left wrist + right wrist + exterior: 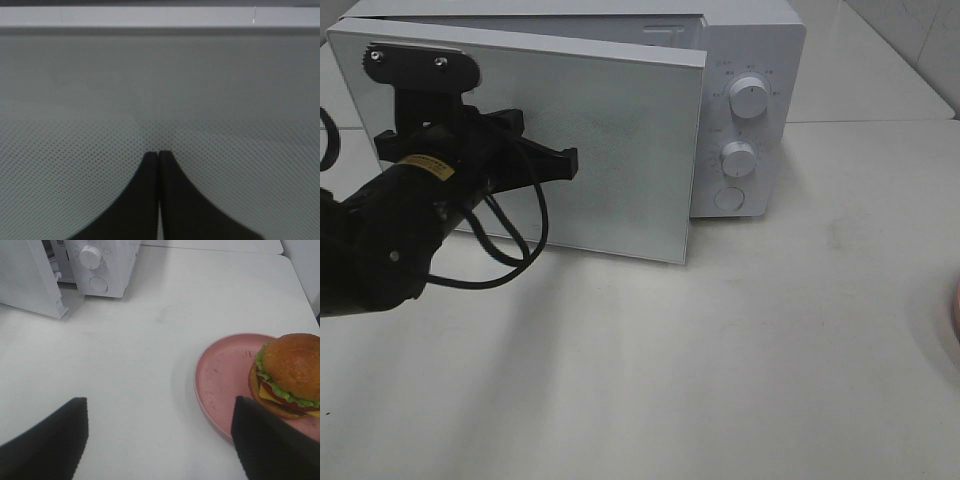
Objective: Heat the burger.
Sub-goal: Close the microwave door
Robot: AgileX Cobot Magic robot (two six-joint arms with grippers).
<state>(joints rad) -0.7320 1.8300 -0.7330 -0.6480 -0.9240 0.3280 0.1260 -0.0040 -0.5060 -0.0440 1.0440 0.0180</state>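
Burger [288, 376] on pink plate [220, 382], cut off at frame edge; right tool [159, 440] apart, left tool [158, 155] together against microwave door [610, 150].

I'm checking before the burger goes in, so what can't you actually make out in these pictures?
- Microwave interior: hidden by its door in the high view.
- Burger: absent from the high view; cut off by the right wrist view's edge.
- Dial markings: too small.
- Left claw: contact with the door unclear.

Burger [289, 375] (upright) on pink plate [222, 375]
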